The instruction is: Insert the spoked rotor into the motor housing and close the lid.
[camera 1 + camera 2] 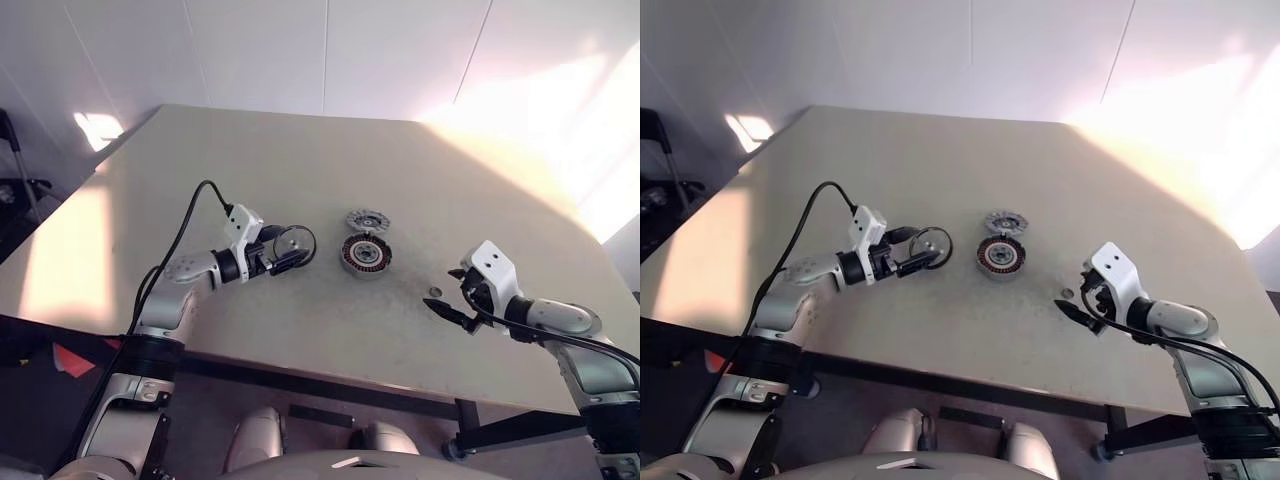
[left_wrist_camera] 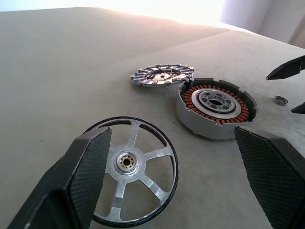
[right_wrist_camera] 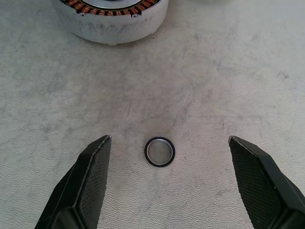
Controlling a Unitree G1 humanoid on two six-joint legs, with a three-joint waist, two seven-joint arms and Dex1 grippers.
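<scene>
The right gripper [image 1: 452, 297] is hovering nearest the camera, at the near right of the table [image 1: 300, 160], its two black fingers spread wide and grasping nothing. A small ring [image 3: 159, 151] is lying flat on the tabletop directly between and just ahead of those fingers, untouched.

To the left, the left gripper [image 1: 290, 253] is reaching in toward the table's middle, its fingers also spread apart and empty. The spoked rotor [image 2: 129, 177] is lying flat on the table right at those fingertips, its dark rim sitting partly between the two pads; whether a pad is touching the rim cannot be told, but nothing is clamped on it.

Just to the right of the rotor, the motor housing [image 1: 365, 256] is sitting upright near the table's centre, its copper-red windings exposed and its middle open. The lid [image 1: 367, 220] is resting flat immediately on the far side of the housing, almost touching it.

Judging by this layout, the task is standing at its very start: the rotor is not yet lifted, the housing is still empty, and the lid is still off. Grasping the rotor, seating it in the housing and then placing the lid all appear to be remaining.
</scene>
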